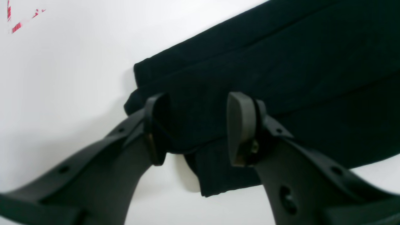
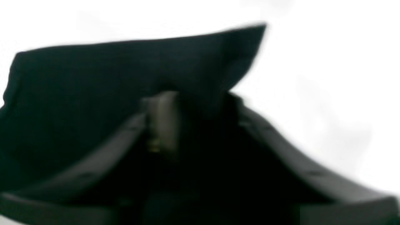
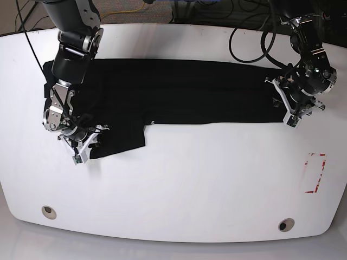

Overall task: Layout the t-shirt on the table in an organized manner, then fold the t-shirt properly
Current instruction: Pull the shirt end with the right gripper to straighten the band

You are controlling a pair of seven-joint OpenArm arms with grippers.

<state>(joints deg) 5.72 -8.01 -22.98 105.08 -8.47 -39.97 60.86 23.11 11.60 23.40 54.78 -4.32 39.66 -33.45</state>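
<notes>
Base: red marking (image 3: 315, 173); L wrist: left gripper (image 1: 200, 128) hovers above t-shirt (image 1: 281, 78) hem.

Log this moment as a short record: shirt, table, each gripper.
t-shirt: black, folded into a long band across the table, one flap sticking out toward the near edge at the right arm's end
table: glossy white, red rectangular marking near the left arm's side
left gripper: jaws apart, hovering above the shirt's end layers
right gripper: at the protruding flap; wrist view blurred, cloth sits between the fingers, grip cannot be confirmed
</notes>
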